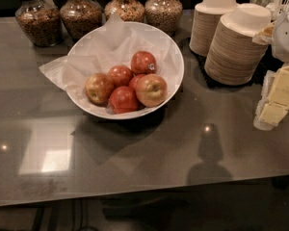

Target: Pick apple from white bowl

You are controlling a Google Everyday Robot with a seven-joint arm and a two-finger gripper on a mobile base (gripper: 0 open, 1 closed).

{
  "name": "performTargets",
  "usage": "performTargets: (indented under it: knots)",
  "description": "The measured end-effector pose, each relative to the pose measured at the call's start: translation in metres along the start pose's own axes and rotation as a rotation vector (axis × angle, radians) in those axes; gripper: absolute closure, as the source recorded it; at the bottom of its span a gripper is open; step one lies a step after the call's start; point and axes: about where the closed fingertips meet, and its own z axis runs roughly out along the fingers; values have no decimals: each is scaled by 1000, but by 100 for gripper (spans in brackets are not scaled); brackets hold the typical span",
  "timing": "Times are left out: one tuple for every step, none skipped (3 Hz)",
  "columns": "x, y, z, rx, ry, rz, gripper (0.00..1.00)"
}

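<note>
Apple (151, 90), the largest one, pale pink-red with gold blush, is sitting in white bowl (179, 69) at its near right side, touching smaller red apples (123, 99) on crumpled paper (101, 47). Bowl is resting on table (135, 148). Pincer (274, 32) is hanging at right frame edge, beside stacked beige bowls (236, 47), well apart from apple; wide or narrow, cannot tell

Apple (151, 90) in white bowl (178, 71) — gripper at right frame edge
</note>
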Motion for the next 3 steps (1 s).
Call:
performTargets:
  knots:
    - [0, 0, 0, 0, 0, 0, 0]
    - [-14, -2, 4, 4, -53, 1, 0]
    - [-46, -3, 14, 11, -187, 7, 0]
